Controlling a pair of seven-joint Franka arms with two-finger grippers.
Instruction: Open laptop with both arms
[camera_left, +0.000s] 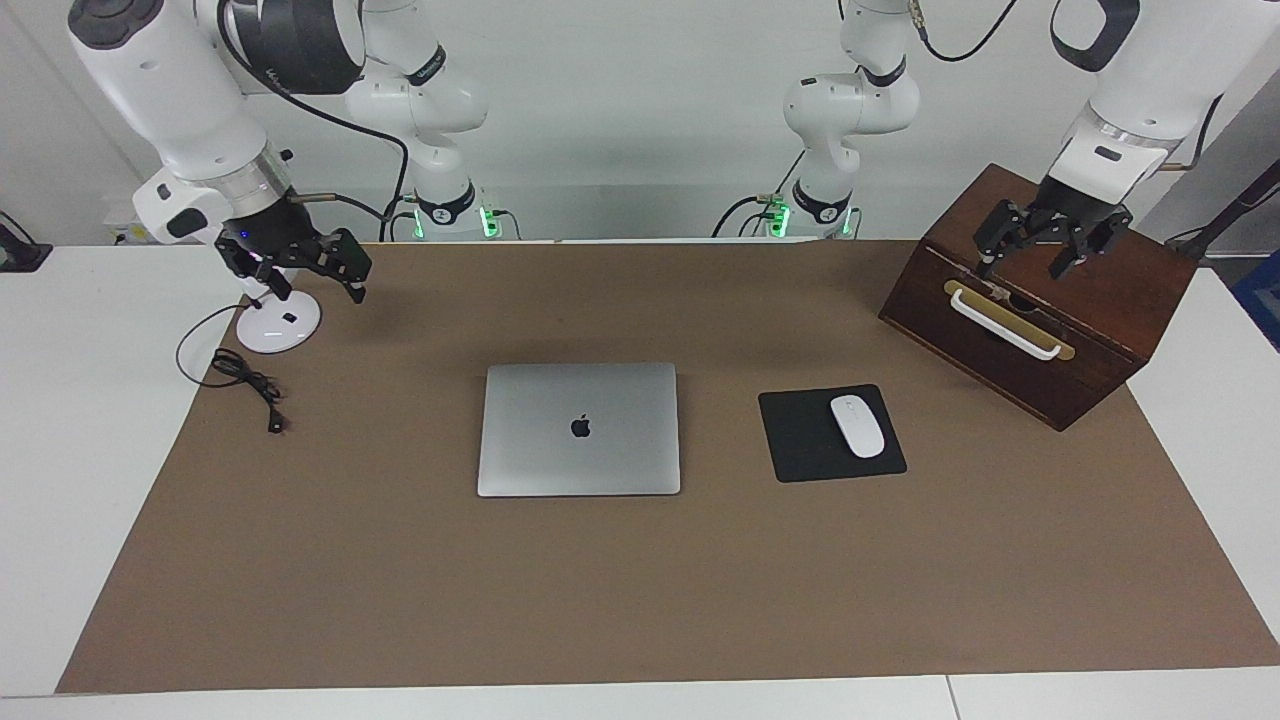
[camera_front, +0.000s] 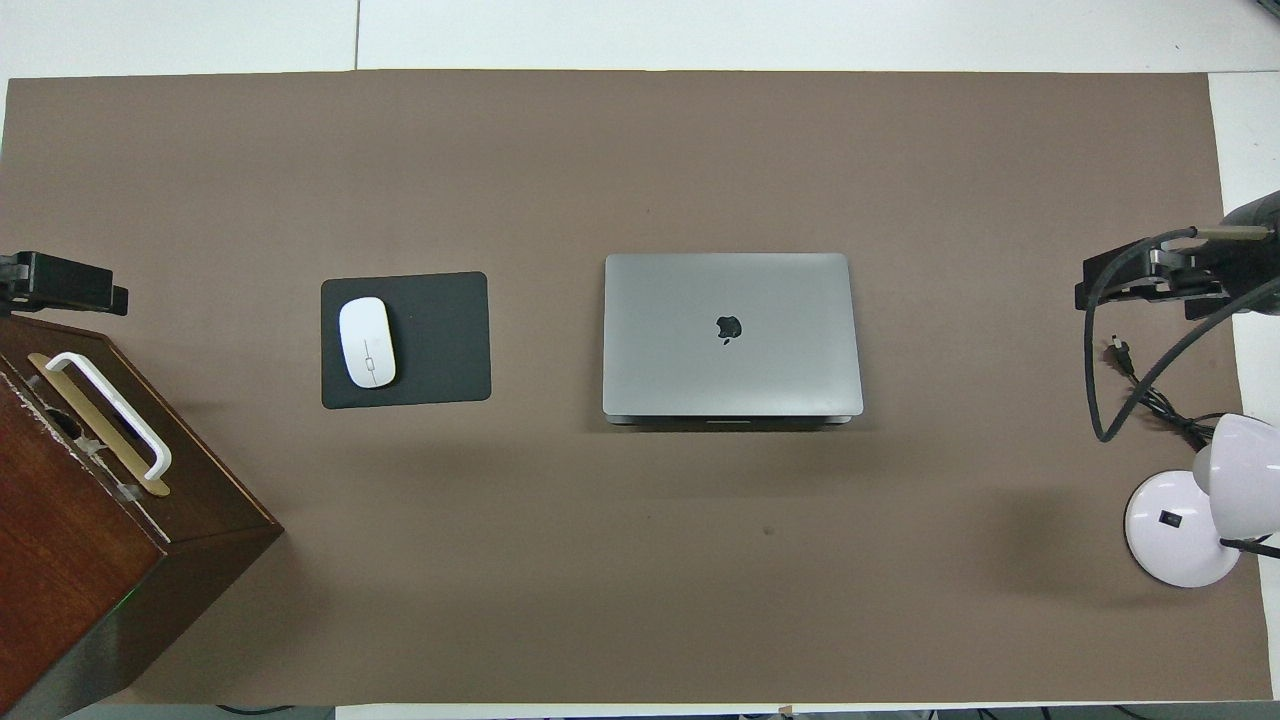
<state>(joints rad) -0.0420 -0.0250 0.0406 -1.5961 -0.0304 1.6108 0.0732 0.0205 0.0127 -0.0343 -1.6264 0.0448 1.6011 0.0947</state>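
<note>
The left gripper (camera_left: 1036, 243) hung over the wooden box (camera_left: 1120, 290), fingers spread and empty; the right gripper (camera_left: 300, 262) hung over the lamp base (camera_left: 277, 328), apparently open too. Farther out, the laptop (camera_left: 579, 428) lay closed mid-table beside the mouse pad (camera_left: 805, 437). Judged rigid, thin and slippery: hold the base and lift the lid's front edge. Only the overhead view showed its front edge.

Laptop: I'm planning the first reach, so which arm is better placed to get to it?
Right, probably. The right pincer hangs by the lamp, with only bare mat between it and the closed laptop. The left pincer hangs over the box, with the mouse pad between.
</note>
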